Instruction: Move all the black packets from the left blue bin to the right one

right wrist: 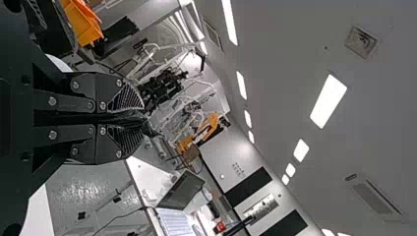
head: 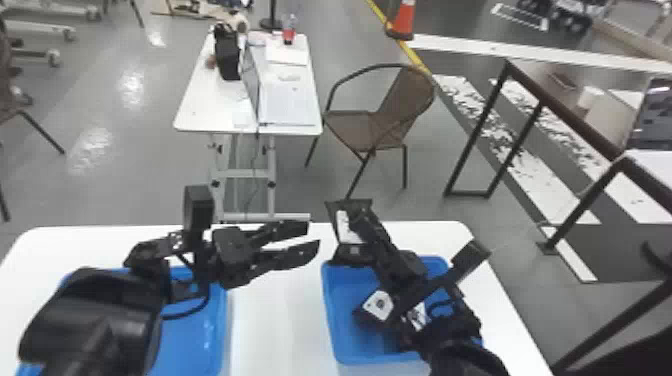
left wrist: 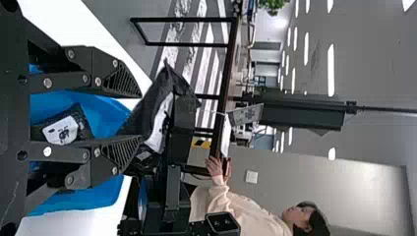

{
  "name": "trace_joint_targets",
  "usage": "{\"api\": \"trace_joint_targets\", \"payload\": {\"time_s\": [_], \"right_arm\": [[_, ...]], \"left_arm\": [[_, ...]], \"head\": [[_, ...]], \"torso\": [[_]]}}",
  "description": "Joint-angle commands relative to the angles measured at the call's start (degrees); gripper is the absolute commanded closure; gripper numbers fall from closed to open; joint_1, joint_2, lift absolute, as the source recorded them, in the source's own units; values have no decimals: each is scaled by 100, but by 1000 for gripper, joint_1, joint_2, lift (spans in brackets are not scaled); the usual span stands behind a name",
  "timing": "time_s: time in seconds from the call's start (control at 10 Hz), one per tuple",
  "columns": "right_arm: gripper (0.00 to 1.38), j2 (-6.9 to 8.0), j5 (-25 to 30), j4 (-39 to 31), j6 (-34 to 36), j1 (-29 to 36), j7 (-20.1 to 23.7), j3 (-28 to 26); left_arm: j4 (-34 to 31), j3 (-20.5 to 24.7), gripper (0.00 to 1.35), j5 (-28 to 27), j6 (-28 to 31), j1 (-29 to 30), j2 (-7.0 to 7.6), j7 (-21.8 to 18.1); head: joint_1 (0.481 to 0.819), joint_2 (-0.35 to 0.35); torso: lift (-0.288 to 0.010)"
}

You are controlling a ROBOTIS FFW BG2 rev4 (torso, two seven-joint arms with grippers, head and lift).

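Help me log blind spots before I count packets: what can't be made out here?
- Left blue bin, head view: the left arm covers much of its inside and the bottom edge crops it; contents uncountable.
- Right blue bin, head view: partly behind the right arm; exact packet count unclear.
- Held packet, right wrist view: the right end effector hides its gripped part.
- Its label print, left wrist view: too small.

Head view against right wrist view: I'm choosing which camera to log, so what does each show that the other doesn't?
Head view: the left end effector with its fingers apart, the left blue bin, the right blue bin and a traffic cone.

Right wrist view: ceiling lights and an orange container.

Both: the right end effector gripping a black packet, and a laptop on a white table.
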Motion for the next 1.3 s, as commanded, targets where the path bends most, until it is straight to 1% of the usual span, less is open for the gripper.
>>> {"api": "trace_joint_targets", "payload": {"time_s": [0.0, 0.1, 0.2, 0.3, 0.4, 0.5, 0.6, 0.7, 0.8, 0.9, 1.0, 1.1, 1.2], "right_arm": [[1142, -38, 7, 267, 5, -33, -12, -157], [1141, -126, 60, 531, 76, -50, -39, -227], [1138, -240, 122, 847, 155, -68, -82, -245], [1134, -337, 245, 1208, 199, -147, -118, -245], [1131, -381, 298, 1559, 208, -261, -153, -245], [1127, -407, 403, 1902, 208, -384, -162, -315], [1087, -398, 596, 2192, 208, -499, -197, -456], [855, -398, 922, 2218, 93, -534, -416, -605], [461, -398, 1229, 2095, -3, -507, -671, -746], [159, -398, 1484, 1796, -188, -349, -847, -860], [64, -381, 1633, 1295, -495, -33, -1041, -869], [121, -284, 1950, 628, -662, 372, -1216, -895], [142, -134, 2214, -102, -733, 864, -1383, -921]], "left_arm": [[-334, 546, 220, -17, 175, 430, 7, 33], [-765, 1073, 91, -60, 377, 817, 7, 139], [-1134, 1591, 114, -104, 605, 1124, -19, 200], [-1486, 2057, 61, -78, 711, 1405, -19, 314], [-1802, 2453, -1, -43, 799, 1643, -28, 402], [-2013, 2769, -1, -17, 852, 1783, -37, 437], [-2074, 2971, -1, 36, 781, 1854, -63, 464], [-2074, 3086, -1, 63, 728, 1889, -89, 490], [-2074, 3156, 48, 19, 746, 1933, -107, 499], [-2083, 3209, 119, -210, 764, 1959, -116, 499], [-2083, 3297, 134, -386, 825, 1994, -116, 499], [-2083, 3455, 137, -526, 825, 2056, -116, 499], [-2074, 3604, 133, -720, 852, 2091, -81, 499]], "head": [[695, -211], [695, -208], [695, -192], [695, -168], [695, -133], [695, -98], [695, -69], [695, -59], [695, -54], [695, -63], [695, -75], [695, -87], [695, -84]], "torso": [[0], [0], [0], [0], [0], [0], [0], [0], [0], [0], [0], [0], [0]]}}
